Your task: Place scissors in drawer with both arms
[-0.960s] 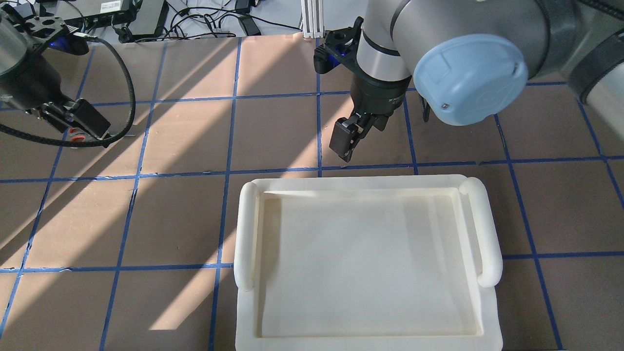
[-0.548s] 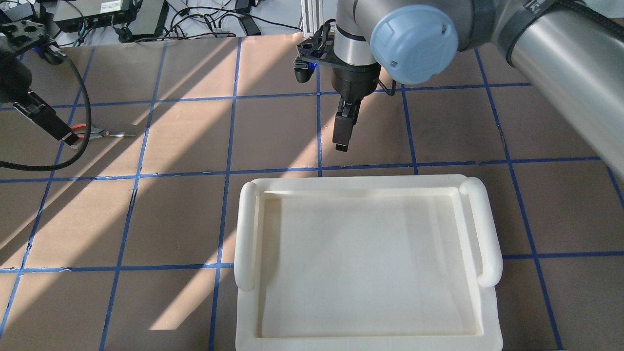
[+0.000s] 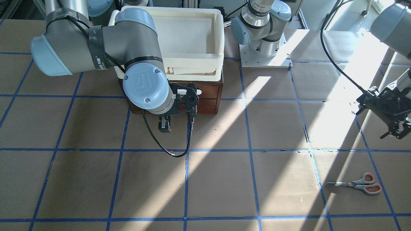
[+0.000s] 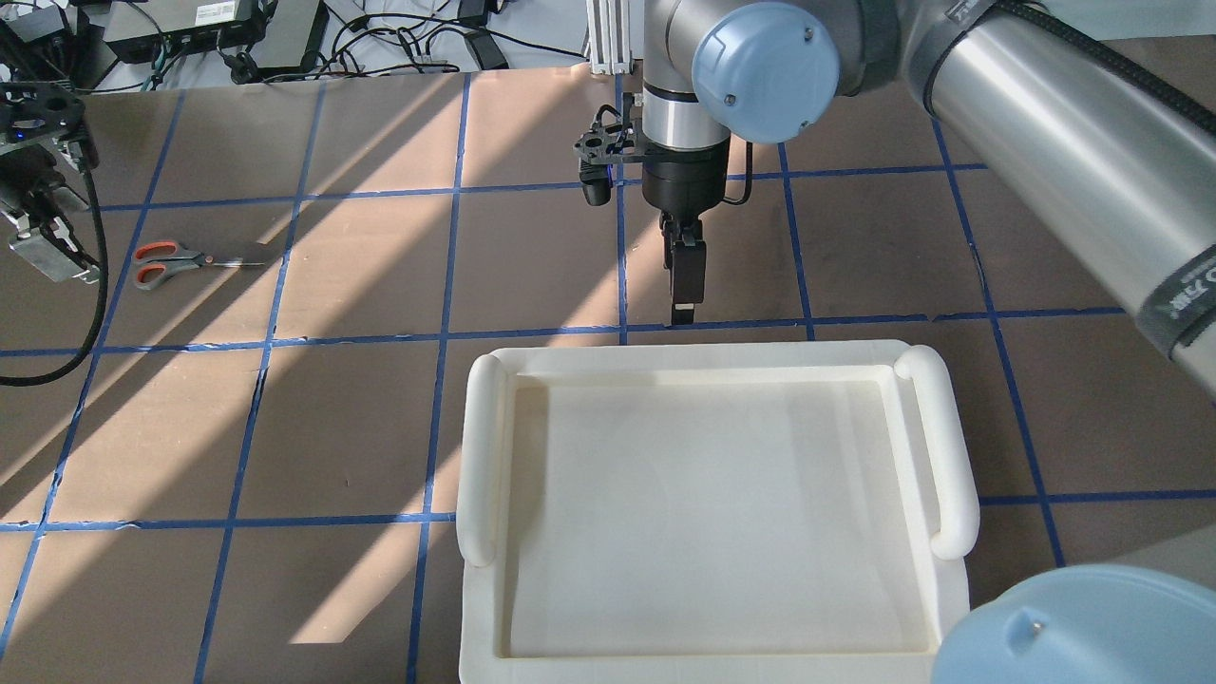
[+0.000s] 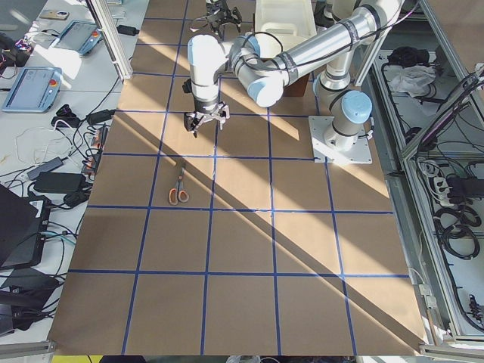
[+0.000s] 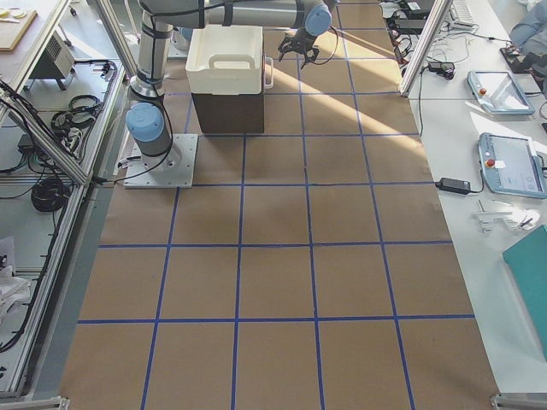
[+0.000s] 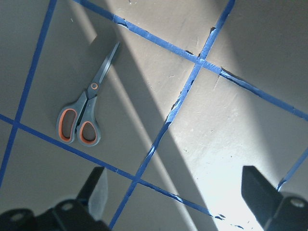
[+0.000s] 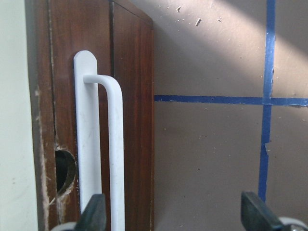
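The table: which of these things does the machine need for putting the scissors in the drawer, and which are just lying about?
Belongs to the job: scissors, drawer with white handle, left pincer, right pincer.

Just lying about: cream tray above the drawer, blue tape lines, cables beyond the table's edge.

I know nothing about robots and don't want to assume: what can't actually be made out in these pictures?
- Inside of the drawer: it is shut, so hidden in every view.
- Drawer front, front-facing view: mostly behind the right arm; overhead, the cream tray covers it.
- Left gripper, overhead view: partly cut off by the left edge.
- Scissors, left side view: too small for detail.
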